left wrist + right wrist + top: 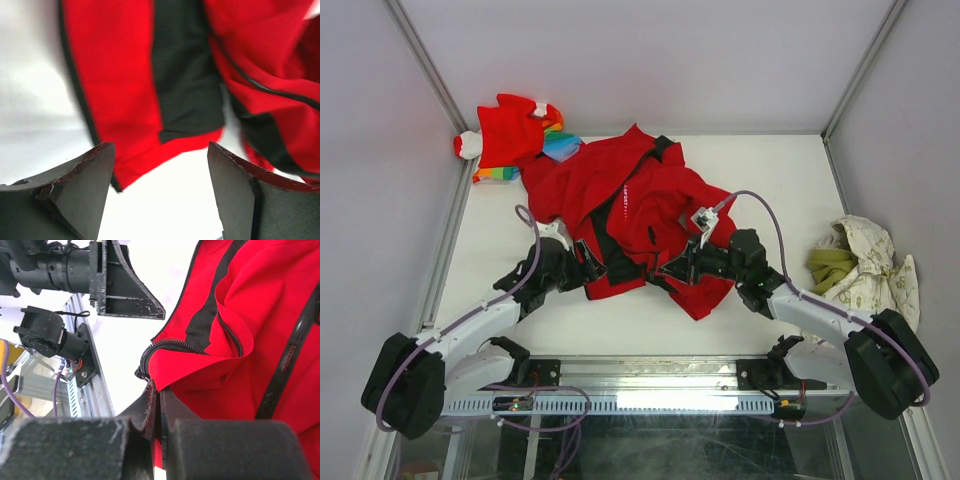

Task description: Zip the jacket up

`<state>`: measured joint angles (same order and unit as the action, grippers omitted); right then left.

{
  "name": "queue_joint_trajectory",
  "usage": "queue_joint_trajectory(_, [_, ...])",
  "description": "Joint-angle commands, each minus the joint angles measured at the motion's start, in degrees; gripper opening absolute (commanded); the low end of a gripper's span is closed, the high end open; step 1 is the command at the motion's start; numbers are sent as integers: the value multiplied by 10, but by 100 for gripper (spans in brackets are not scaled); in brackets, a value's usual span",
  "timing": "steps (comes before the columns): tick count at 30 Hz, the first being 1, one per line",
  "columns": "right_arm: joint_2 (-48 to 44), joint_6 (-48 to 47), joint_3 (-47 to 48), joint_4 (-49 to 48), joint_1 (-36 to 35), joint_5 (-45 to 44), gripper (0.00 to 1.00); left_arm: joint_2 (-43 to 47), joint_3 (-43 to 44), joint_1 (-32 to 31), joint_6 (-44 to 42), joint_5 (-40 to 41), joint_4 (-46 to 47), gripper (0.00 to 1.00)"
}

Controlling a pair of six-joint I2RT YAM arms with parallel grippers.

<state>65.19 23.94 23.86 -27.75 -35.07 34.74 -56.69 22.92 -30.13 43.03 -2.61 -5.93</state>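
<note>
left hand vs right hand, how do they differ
The left hand is open, nothing between its fingers; the right hand is shut on the jacket at its zipper edge. Seen from above, the left hand is at the hem's left end, the right hand nearer its middle. Both reach the near hem.

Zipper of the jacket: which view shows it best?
Right wrist: the zipper teeth are close and sharp, just above the right gripper. The top view shows only a thin dark line; the left wrist shows a blurred dark edge.

Overhead view down on whole table [650,310], both wrist views close on jacket [125,75] hem, right one catching left hand [135,300]
</note>
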Motion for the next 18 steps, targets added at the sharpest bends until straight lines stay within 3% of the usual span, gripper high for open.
queue_joint_trajectory(1, [-19,-37,6,3,0,-30,0,-43,37,30,3,59,-47,76])
queue_joint_trajectory(6, [-25,-46,-5,-2,-1,-31,0,-83,40,81,-10,67,-3,74])
queue_joint_trajectory(11, [-28,-48,-15,-14,-1,-30,0,-132,38,157,-24,-25,76,74])
queue_joint_trajectory(18, [-37,-48,-22,-23,-1,-30,0,-202,34,170,-21,-108,166,69])
